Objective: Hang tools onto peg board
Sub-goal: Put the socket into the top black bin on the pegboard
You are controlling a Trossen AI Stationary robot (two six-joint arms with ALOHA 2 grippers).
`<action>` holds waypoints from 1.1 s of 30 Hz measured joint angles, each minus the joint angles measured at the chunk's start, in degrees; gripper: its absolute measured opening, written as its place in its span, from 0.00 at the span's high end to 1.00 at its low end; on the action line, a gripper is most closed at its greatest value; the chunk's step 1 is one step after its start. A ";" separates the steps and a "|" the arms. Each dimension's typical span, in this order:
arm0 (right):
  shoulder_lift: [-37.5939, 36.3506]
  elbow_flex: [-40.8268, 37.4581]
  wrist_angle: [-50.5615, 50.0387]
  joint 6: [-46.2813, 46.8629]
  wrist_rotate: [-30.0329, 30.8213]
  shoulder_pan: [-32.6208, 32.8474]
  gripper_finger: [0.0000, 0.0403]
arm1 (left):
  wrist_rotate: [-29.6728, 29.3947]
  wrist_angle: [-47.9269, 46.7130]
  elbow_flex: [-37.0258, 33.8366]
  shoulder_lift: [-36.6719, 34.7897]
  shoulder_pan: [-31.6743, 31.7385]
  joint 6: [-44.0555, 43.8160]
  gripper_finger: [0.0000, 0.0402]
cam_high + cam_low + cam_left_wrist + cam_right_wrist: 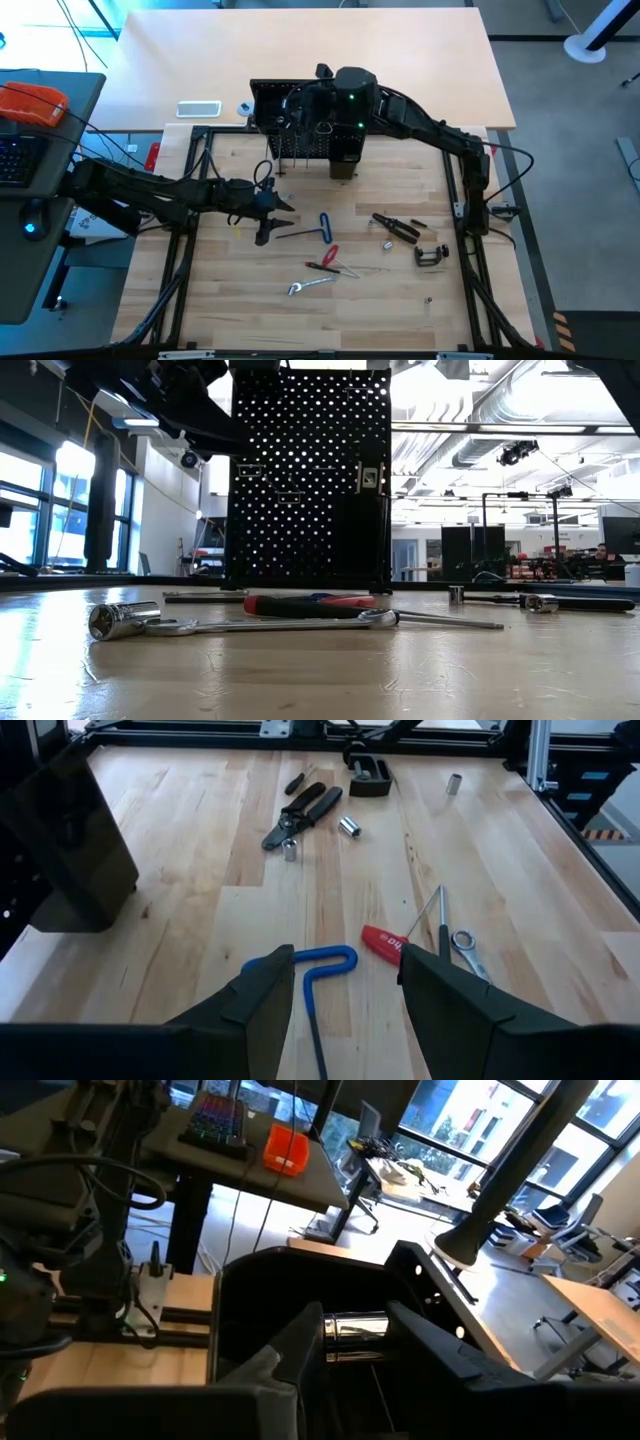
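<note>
My left gripper [268, 222] hovers open, well above the table. Its fingers stand well higher than the blue-handled T hex key and touch nothing. The hex key [322, 226] lies flat on the wood. The red-handled screwdriver [384, 941] and a silver wrench [466, 946] lie just beyond it. My right gripper [355, 1330] is up at the top of the upright black peg board [265, 105], shut on a short silver socket [356, 1326]. The peg board [310, 480] stands at the far side. My right gripper pinches the silver socket [350, 1327] between its two fingers. The shiny cylinder lies across the gap from finger to finger. It is lifted clear, right above the peg board's dark top [250, 1295].
Black pliers [397, 227], a black C-clamp [431, 254], a silver wrench [310, 285] and small sockets [349, 826] are scattered over the table's middle and right. In the low view a socket [119, 620] and a wrench [280, 625] lie nearest. Frame rails [470, 190] border the table.
</note>
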 joint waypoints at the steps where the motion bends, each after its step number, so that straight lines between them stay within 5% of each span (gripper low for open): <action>1: 0.00 0.00 0.00 -0.02 0.00 0.02 0.76 | 0.00 -0.07 0.00 0.00 0.00 0.00 0.56; 16: 0.00 0.00 -0.26 -0.64 -1.93 0.02 0.75 | 0.02 -0.13 0.00 0.00 0.00 -0.04 0.56; 33: 0.00 0.41 -0.04 -0.50 -0.87 0.44 0.60 | 0.02 -0.15 0.00 0.00 0.00 -0.50 0.56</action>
